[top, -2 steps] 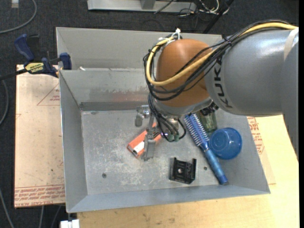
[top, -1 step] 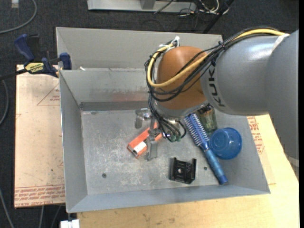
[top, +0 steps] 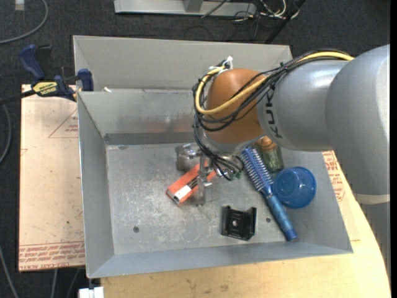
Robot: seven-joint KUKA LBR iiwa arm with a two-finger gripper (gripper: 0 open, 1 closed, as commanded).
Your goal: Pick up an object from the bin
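Near the middle of the grey metal bin point(top: 93, 172), a little towards its back wall, the claw point(top: 201, 190) is down at floor level over a small oblong thing, orange with a white end point(top: 181, 192). This orange-and-white oblong lies flat and slantwise, its white end pointing to the bin's front left and its orange end running up under the claw. A dark part of the claw crosses it about halfway along. Whether the claw is apart, together or clamped on the oblong cannot be told, since the wrist hides most of it from above.

Above the claw sits the robot's rounded orange wrist cover point(top: 232, 113), with yellow and black cables point(top: 211, 101) looped over its left side. The thick silver arm point(top: 322, 104) reaches in from the right and covers the bin's back right corner.

Just behind the oblong, near the back wall, is a dull grey metal lump point(top: 184, 156), part of the claw itself. Right of the claw a blue plastic hairbrush with a bristled head point(top: 268, 194) lies slantwise, its head up near the wrist and its handle pointing to the front right corner. A round blue plastic cup point(top: 296, 187) lies just beside the brush on its right. A small bottle with a brown top and a greenish body point(top: 271, 155) lies behind the brush head, partly under the arm. A small black squarish piece point(top: 239, 222) lies near the front wall, apart from the oblong and just left of the brush handle.
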